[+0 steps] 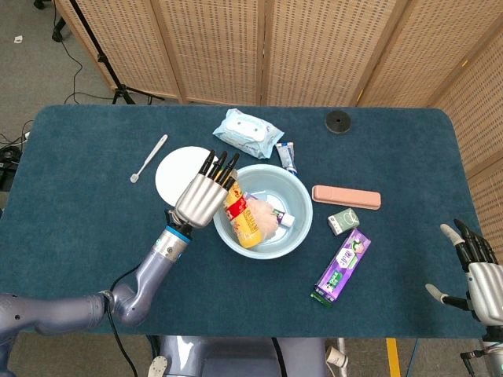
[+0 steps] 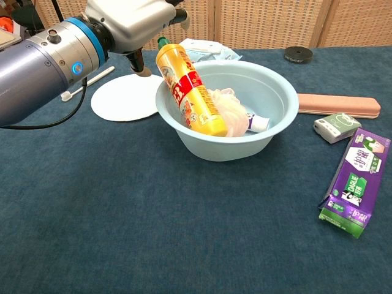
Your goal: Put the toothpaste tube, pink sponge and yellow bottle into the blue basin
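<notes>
- Light blue plastic basin [image 1: 300, 228] [image 2: 269, 138] sits mid-table.
- In it: yellow plastic bottle [image 1: 240, 221] [image 2: 188, 95] leaning on left wall; pink mesh sponge [image 1: 263, 219] [image 2: 231, 112] to its right; white toothpaste tube [image 1: 279, 216] [image 2: 257, 124] rightmost.
- White round plate [image 1: 179, 170] [image 2: 121, 98] left of basin.
- Left hand [image 1: 201, 195] [image 2: 130, 18] over the gap between plate and basin.
- Pink long flat case [image 1: 346, 196] [image 2: 337, 104] right of basin.
- Purple carton [image 1: 343, 265] [image 2: 356, 185] near-right.
- Right hand [image 1: 476, 267] at the near right edge.

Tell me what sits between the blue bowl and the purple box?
A small green and white box lies between the blue bowl and the purple box, seen in the head view.
</notes>
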